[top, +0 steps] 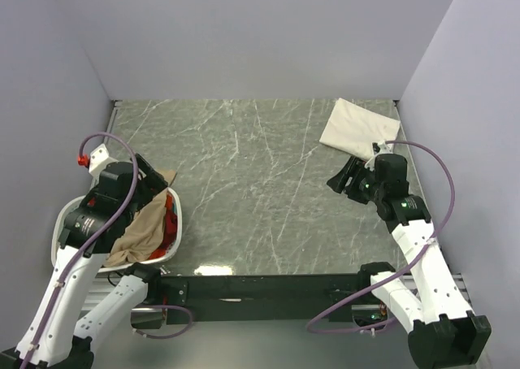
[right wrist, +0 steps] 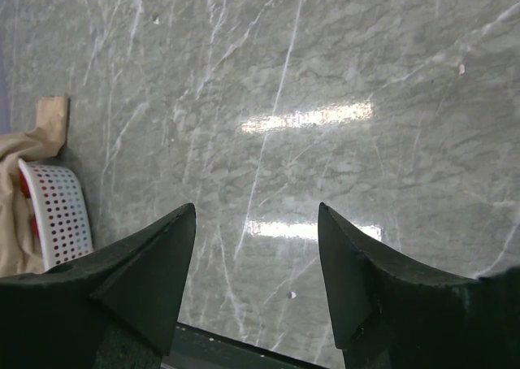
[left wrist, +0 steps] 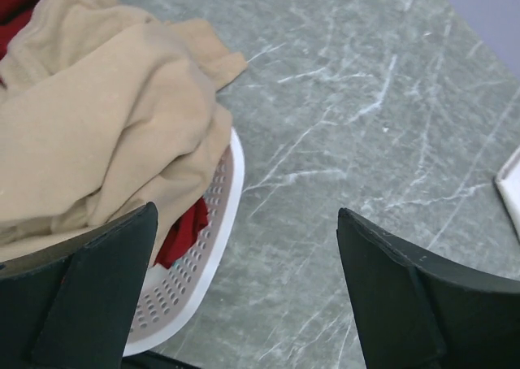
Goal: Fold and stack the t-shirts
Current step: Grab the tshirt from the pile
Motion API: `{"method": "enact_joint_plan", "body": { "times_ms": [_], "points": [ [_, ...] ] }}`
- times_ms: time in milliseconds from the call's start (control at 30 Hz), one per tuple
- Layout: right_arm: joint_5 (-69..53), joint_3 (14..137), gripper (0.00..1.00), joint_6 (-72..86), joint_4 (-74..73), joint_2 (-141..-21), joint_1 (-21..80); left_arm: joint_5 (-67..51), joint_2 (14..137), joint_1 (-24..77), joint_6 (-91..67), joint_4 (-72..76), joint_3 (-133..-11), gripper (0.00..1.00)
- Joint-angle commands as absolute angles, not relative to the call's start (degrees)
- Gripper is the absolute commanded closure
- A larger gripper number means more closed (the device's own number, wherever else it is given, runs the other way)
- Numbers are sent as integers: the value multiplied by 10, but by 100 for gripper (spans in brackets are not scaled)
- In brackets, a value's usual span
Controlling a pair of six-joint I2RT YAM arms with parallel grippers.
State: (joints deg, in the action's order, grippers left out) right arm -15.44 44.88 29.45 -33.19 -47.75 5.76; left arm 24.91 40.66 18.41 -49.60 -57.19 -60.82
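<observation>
A tan t-shirt lies crumpled over the white laundry basket at the left, with a red shirt under it. In the left wrist view the tan t-shirt fills the upper left, with red cloth at the basket's rim. A cream-white folded t-shirt lies flat at the far right corner. My left gripper is open and empty, above the basket's right edge. My right gripper is open and empty over bare table, just in front of the folded shirt.
The grey marble table stretches between the arms. Lilac walls close it in on the left, back and right. The table's dark front edge runs between the arm bases. The basket also shows at the left in the right wrist view.
</observation>
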Motion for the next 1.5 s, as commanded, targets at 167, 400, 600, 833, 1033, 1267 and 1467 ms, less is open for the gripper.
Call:
{"method": "enact_joint_plan", "body": {
  "times_ms": [167, 400, 600, 833, 1033, 1267, 1467],
  "points": [
    [-156, 454, 32, 264, -305, -500, 61, 293, 425, 185, -554, -664, -634, 3],
    [-156, 441, 32, 265, -307, -496, 61, 359, 411, 185, -650, -774, -631, 2],
    [-165, 432, 32, 266, -303, -500, 62, 368, 406, 185, -621, -765, -604, 0],
    [-171, 439, 32, 266, -301, -510, 61, 363, 478, 177, -557, -733, -602, 1],
    [-178, 439, 32, 270, -302, -509, 62, 355, 532, 146, -502, -702, -594, 0],
    [-172, 425, 32, 273, -301, -497, 62, 321, 557, 60, -425, -651, -564, 1],
    [-167, 420, 32, 279, -298, -490, 62, 291, 575, 38, -399, -634, -558, 8]
  ]
}}
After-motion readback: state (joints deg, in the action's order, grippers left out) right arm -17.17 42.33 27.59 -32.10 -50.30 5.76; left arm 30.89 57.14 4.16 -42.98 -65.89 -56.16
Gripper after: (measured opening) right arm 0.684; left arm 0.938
